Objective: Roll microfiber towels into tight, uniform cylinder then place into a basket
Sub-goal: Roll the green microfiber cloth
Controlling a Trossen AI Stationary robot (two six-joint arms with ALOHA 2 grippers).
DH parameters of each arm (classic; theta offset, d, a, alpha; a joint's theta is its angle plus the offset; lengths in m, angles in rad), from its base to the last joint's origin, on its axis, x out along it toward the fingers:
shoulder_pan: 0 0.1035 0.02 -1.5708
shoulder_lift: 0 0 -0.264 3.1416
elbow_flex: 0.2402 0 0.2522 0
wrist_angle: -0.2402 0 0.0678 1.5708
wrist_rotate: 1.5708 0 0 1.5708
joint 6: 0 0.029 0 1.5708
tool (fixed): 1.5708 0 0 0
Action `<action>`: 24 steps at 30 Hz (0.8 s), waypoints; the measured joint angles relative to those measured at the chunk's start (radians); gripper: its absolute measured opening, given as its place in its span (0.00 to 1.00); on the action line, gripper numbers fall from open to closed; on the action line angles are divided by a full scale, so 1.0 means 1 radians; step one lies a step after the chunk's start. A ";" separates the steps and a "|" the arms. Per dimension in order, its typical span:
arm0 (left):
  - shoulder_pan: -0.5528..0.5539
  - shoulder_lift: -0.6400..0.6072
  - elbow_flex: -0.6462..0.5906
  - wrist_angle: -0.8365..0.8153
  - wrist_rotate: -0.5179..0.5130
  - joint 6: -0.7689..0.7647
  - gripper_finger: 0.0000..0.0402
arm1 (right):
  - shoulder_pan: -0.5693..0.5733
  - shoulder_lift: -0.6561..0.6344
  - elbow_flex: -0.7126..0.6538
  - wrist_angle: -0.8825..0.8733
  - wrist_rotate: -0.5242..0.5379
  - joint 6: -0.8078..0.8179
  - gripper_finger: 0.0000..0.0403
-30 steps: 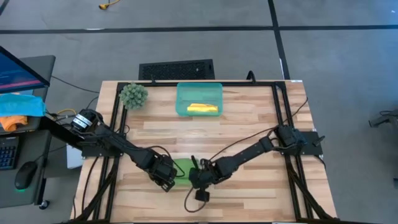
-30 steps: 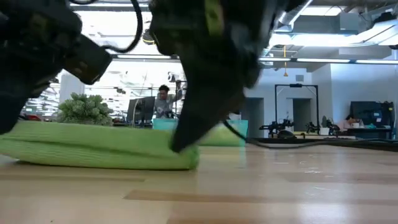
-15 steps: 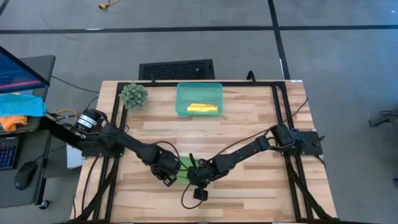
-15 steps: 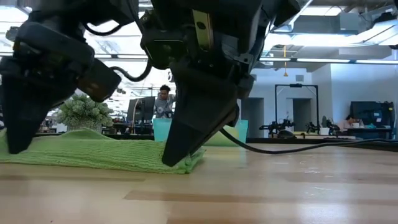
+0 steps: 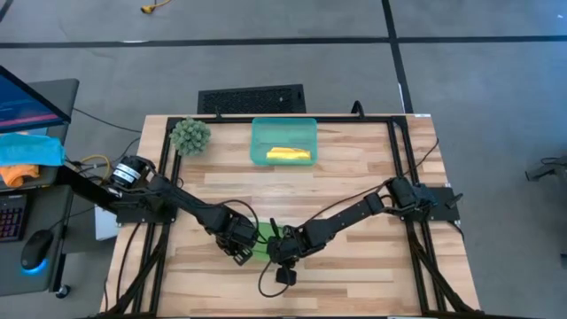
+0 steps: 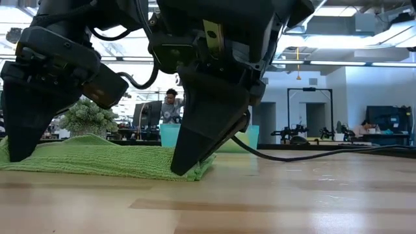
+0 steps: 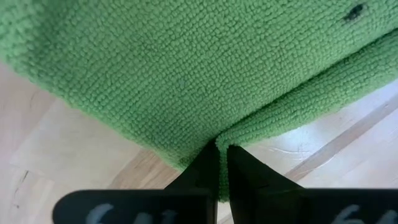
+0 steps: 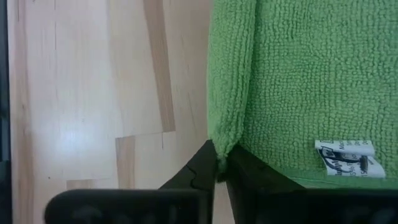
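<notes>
Both arms reach in toward the near-middle of the wooden surface (image 5: 354,168), meeting over the lime green towel (image 6: 104,161), which lies flat and partly folded there, well apart from the basket. Left claw (image 7: 222,149) sits at one edge of the green towel, tips drawn together, pinching a fold of the cloth's border between them; in the low view it stands tip-down on the towel's far end (image 6: 23,140). Right claw (image 8: 219,163) is at the opposite edge, fingers nearly together with a rolled hem of the same towel caught between the tips; in the low view its dark wedge presses down on the towel's corner (image 6: 192,156). A small white printed label (image 8: 345,158) shows on the towel near the right claw. From above, only a small patch of green (image 5: 262,237) shows between the two wrists. The basket (image 5: 306,128), translucent teal, stands at the far side of the surface near the middle, with the yellow towel (image 5: 288,155) lying rolled inside it. A fuzzy green ball plant (image 5: 190,135) sits just beside the basket, toward the far left corner. In the low view, a person (image 6: 171,104) is seated in the room beyond.
</notes>
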 joint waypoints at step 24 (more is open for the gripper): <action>-0.001 0.002 -0.003 -0.049 -0.011 0.076 0.01 | 0.066 -0.139 -0.003 -0.094 0.160 -0.360 0.35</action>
